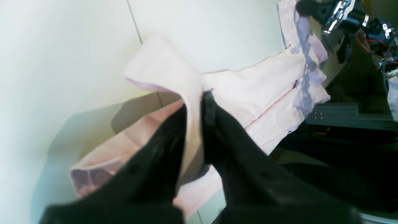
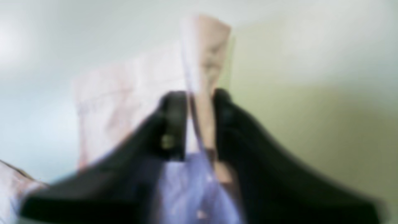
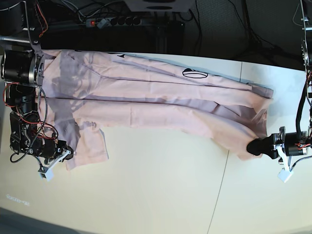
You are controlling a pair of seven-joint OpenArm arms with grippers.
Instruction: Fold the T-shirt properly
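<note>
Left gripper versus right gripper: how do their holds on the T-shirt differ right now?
The left gripper pinches the T-shirt at the base view's right end; the right gripper holds the opposite, left end. In the left wrist view the left gripper grips a raised fold, sharply seen; the right wrist view is blurred. Both are shut on pink cloth.

Your right wrist view is badly blurred; the left one glares white on the table [image 1: 62, 62], dark shadow beside it.
</note>
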